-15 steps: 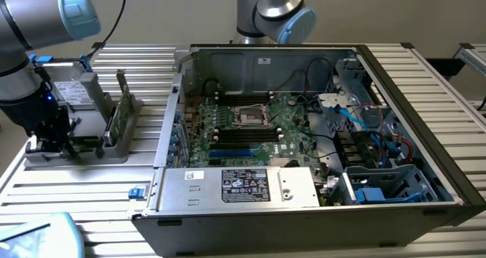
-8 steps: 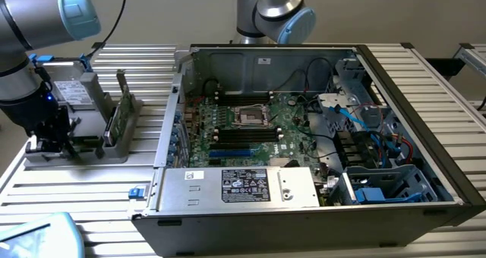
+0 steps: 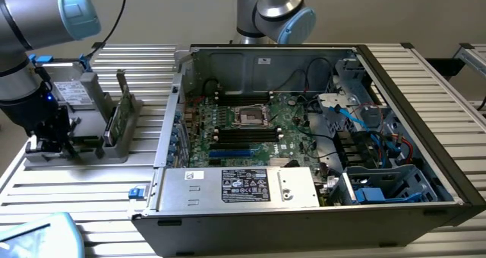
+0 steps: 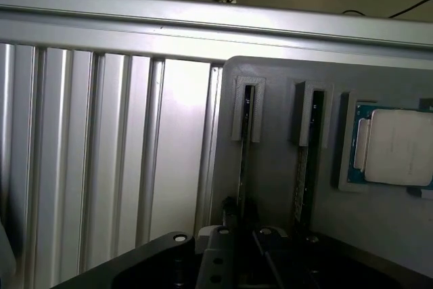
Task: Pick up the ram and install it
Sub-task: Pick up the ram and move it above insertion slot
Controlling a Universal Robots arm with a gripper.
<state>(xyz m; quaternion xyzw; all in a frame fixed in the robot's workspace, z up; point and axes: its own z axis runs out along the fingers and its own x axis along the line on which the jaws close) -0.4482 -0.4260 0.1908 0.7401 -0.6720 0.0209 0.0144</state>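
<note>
The ram (image 4: 247,160) was seen standing on edge in a slot of the grey holder (image 3: 122,147), which was set on the table (image 3: 76,195) beside the open computer case (image 3: 304,224). The hand (image 3: 53,147) was held low at the holder, in line with the ram and close to it. Whether they touched, and how far the hand was open, could not be told.

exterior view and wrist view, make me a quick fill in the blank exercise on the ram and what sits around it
1. The ram stands on edge in a gray holder to the exterior view's ____ of the computer case.
2. In the wrist view, the holder has ____ narrow slots.
3. Beside those slots lies a square silver ____ in its own recess.

Missing words: left; two; processor.
</note>
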